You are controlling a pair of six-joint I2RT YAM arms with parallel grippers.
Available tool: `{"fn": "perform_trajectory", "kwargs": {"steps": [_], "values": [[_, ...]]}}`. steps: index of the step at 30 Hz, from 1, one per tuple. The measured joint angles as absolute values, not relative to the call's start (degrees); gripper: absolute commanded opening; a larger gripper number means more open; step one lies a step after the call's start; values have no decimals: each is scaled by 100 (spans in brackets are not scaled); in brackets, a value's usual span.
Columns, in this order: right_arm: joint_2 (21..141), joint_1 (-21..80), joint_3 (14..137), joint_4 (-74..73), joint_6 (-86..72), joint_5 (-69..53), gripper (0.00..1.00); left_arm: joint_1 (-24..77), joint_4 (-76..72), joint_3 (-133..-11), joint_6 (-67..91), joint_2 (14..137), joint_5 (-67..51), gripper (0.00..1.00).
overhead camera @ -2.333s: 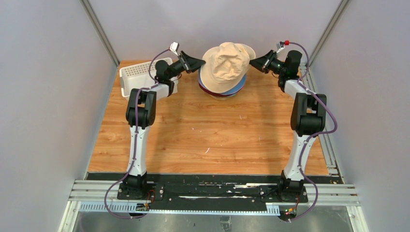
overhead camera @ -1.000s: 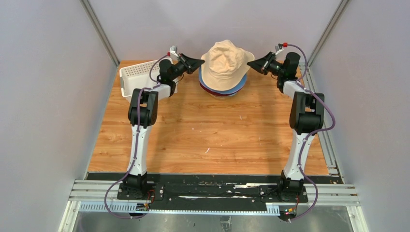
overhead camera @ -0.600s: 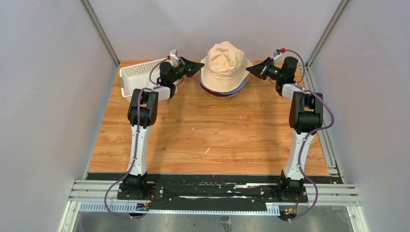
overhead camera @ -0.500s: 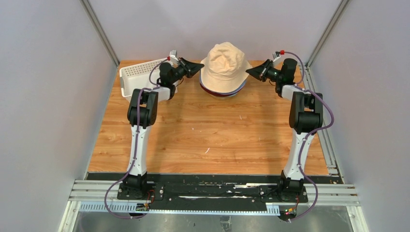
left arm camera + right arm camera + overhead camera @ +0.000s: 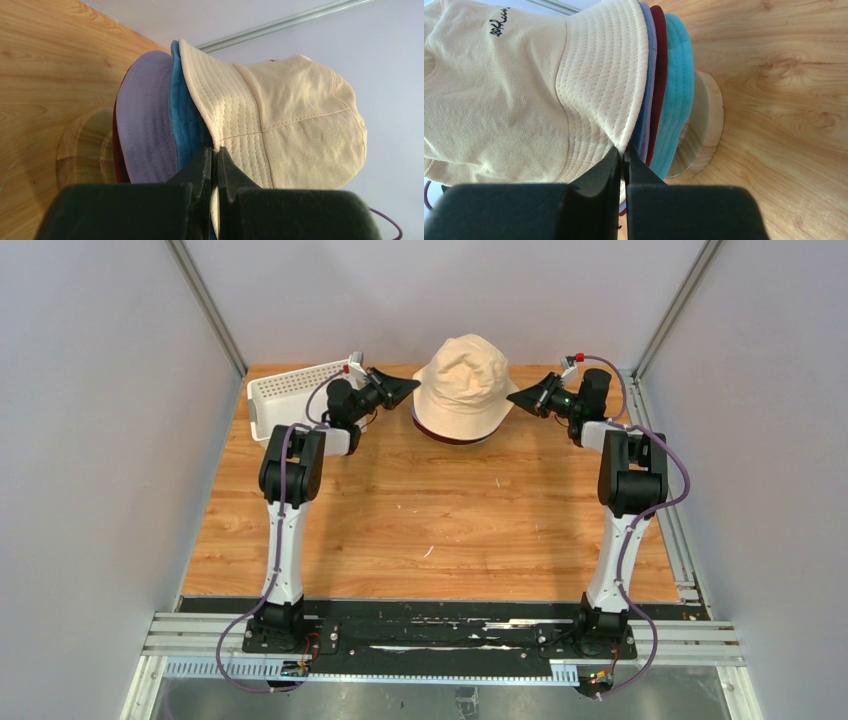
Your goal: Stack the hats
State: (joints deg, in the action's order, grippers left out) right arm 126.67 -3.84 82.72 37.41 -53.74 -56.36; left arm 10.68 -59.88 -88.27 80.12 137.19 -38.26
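The beige hat (image 5: 462,388) sits on top of the stack at the back middle of the table. Under it lie the blue hat (image 5: 186,112), the lavender hat (image 5: 145,120), the dark red hat (image 5: 657,75) and the teal hat (image 5: 677,95), all on the clear stand (image 5: 704,120). My left gripper (image 5: 413,389) is shut on the beige hat's left brim (image 5: 212,115). My right gripper (image 5: 513,399) is shut on its right brim (image 5: 609,85). In the top view only the dark red brim shows under the beige hat.
A white mesh basket (image 5: 290,395) stands at the back left, just behind my left arm. The wooden table (image 5: 440,520) ends at grey walls on both sides and at the back.
Both grippers have lowered the beige hat by its brim onto the stack. Its brim now covers the blue and lavender brims in the top view.
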Motion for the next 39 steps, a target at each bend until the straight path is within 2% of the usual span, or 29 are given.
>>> {"fn": "perform_trajectory", "kwargs": {"steps": [18, 31, 39], "values": [[12604, -373, 8261, 3544, -5122, -5634, 1, 1020, -6149, -8178, 7642, 13439, -3835, 0], [12569, -344, 8265, 3400, -4995, -5631, 1, 1017, -4652, -8099, 6359, 12892, -3715, 0], [12569, -342, 8265, 3393, -4980, -5634, 1, 1017, -4353, -8141, 6130, 12886, -3706, 0]]}}
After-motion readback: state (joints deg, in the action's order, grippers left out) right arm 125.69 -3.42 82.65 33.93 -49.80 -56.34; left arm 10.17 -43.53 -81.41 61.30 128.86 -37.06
